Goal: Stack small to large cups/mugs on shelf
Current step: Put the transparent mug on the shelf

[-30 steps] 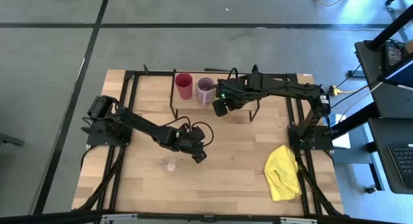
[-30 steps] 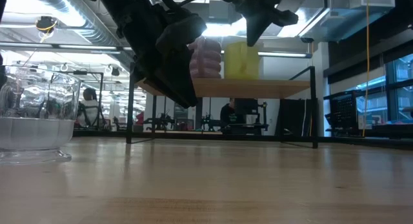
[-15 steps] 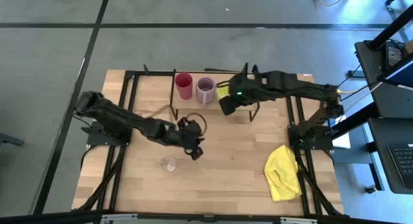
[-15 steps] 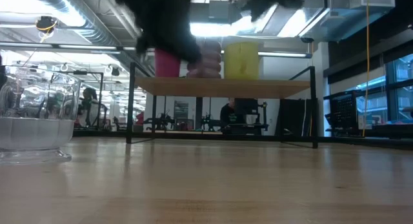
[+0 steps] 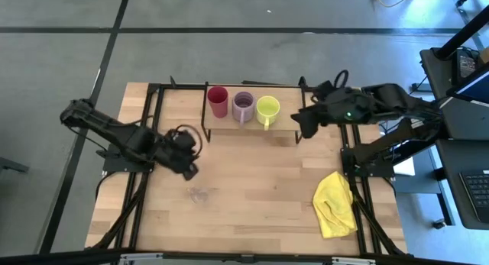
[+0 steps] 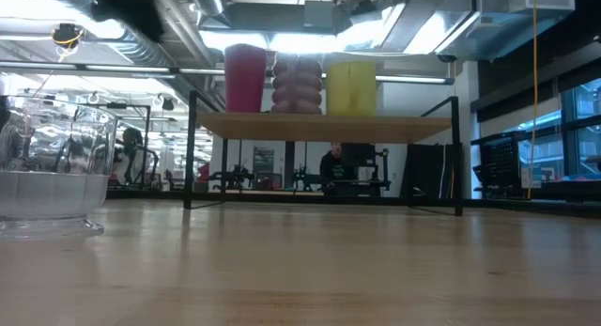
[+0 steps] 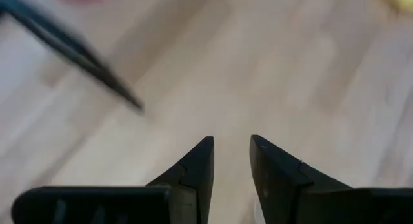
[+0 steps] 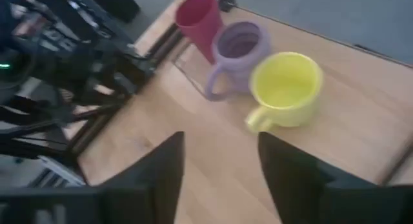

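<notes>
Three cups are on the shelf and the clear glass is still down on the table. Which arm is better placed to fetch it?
Probably the left: the left gripper hangs open, just beside the clear glass; the right gripper is off past the shelf.

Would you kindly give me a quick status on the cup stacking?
Right gripper open, empty, at the shelf end. Left gripper open, empty, over the table. Red cup, lilac mug, yellow-green mug on shelf; clear glass on table, unobstructed.
</notes>
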Available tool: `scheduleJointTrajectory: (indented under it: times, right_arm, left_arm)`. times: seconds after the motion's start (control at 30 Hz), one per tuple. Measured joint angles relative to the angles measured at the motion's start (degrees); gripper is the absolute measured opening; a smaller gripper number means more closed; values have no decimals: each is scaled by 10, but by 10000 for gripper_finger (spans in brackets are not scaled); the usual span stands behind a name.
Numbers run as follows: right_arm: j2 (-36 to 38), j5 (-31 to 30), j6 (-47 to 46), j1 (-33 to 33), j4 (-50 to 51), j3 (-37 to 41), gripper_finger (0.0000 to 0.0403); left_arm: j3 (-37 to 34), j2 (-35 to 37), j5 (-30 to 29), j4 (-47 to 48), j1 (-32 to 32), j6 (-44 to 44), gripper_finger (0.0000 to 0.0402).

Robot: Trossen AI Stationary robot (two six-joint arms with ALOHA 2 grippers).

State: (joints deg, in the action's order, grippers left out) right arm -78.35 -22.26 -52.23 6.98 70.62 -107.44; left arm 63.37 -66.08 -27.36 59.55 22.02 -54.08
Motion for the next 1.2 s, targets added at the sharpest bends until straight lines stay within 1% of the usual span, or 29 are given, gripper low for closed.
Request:
scheduleJointTrajectory:
  times: [0.1,0.2,0.27,0.33,0.43,0.57,0.7,0.8,1.0,1.2]
  right_arm:
    - [7,-28,-30,28,51,0,227]
    - [7,-40,-58,60,87,0,240]
    - [4,-52,-81,79,91,0,240]
    - [-2,-62,-90,98,83,0,235]
    - [-10,-75,-92,118,76,0,220]
    - [-17,-81,-111,133,75,0,200]
    - [-21,-82,-123,138,75,0,190]
    - [-22,-83,-132,138,75,0,188]
    - [-22,-92,-137,137,77,0,187]
    - [-22,-92,-137,137,83,0,187]
  left_arm:
    - [-1,1,29,36,56,-26,104]
    - [-22,-6,33,15,118,-3,109]
    - [-58,-13,34,-1,152,18,110]
    - [-103,-14,36,-19,181,7,109]
    - [-160,-15,45,-95,206,-12,108]
    - [-195,-14,43,-166,220,-7,109]
    - [-205,-14,44,-169,219,23,110]
    - [-210,-14,58,-168,219,48,110]
    - [-219,-14,73,-172,219,52,110]
    - [-221,-14,75,-218,219,78,110]
